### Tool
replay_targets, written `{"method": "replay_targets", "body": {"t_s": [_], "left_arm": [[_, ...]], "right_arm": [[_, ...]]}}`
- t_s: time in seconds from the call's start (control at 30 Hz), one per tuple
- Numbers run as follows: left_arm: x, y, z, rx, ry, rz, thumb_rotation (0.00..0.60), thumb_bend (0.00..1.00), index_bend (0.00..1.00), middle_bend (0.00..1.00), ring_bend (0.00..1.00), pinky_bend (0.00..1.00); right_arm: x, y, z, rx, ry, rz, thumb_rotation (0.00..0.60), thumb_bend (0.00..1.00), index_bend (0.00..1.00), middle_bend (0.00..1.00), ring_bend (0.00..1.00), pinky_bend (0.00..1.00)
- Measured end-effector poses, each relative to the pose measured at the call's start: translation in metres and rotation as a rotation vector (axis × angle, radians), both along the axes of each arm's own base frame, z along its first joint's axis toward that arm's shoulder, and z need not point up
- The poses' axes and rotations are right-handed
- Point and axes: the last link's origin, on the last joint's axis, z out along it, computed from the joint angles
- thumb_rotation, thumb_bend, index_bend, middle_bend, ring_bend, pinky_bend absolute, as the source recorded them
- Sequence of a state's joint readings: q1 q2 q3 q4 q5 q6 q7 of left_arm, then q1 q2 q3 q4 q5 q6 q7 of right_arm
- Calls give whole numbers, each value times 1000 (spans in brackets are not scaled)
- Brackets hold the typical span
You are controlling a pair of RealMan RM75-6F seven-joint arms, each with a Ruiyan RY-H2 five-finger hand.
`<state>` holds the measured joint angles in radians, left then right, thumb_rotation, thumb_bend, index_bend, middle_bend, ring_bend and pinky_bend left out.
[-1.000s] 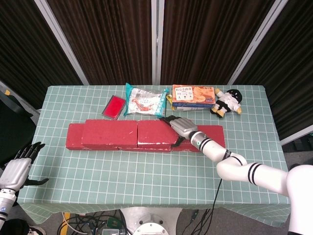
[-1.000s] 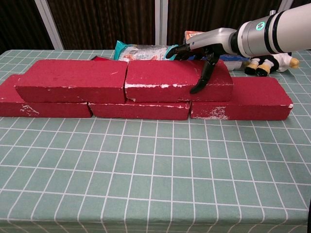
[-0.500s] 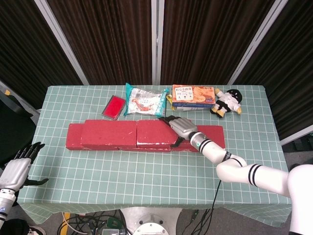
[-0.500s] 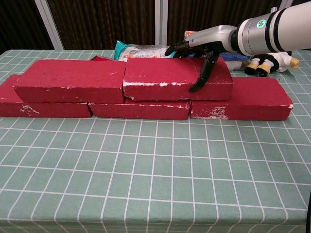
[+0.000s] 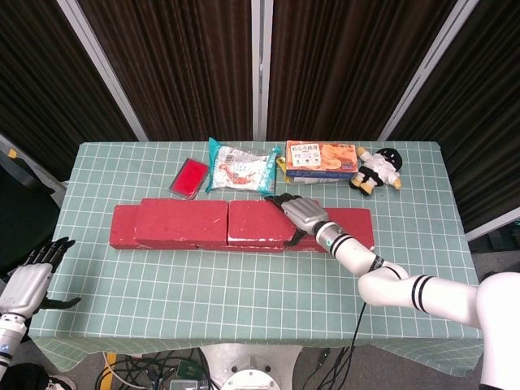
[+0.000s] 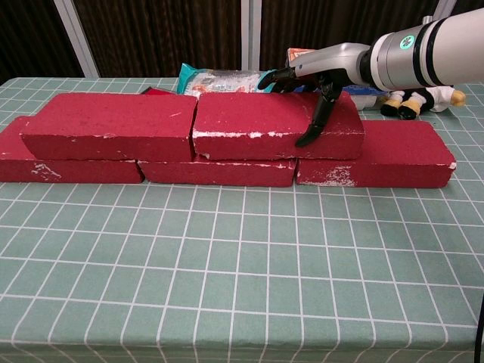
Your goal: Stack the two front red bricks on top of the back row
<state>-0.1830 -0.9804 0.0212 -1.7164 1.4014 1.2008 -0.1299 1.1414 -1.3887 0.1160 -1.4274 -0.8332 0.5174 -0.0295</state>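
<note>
Three red bricks form the bottom row, its left end and right end showing; the chest view shows the right one too. Two more red bricks lie on top: the left top brick and the right top brick, nearly touching end to end. My right hand grips the right end of the right top brick, thumb down its front face and fingers over the back edge. My left hand hangs off the table's left front corner, fingers apart, holding nothing.
Behind the bricks lie a red packet, a snack bag, a biscuit box and a small doll. The green checked tablecloth stretches out in front of the bricks.
The right top brick has barely moved, with my right hand still on it. The left hand has barely moved.
</note>
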Motion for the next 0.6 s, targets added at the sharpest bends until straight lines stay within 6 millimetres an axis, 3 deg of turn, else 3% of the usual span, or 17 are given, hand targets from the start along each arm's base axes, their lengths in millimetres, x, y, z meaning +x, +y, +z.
{"method": "replay_targets", "body": {"t_s": [0.6], "left_arm": [[-2, -1, 0, -3, -4, 4, 600, 9, 0, 0, 0, 0]], "right_arm": [[1, 3, -7, 4, -5, -12, 600, 156, 0, 138, 46, 187]]}}
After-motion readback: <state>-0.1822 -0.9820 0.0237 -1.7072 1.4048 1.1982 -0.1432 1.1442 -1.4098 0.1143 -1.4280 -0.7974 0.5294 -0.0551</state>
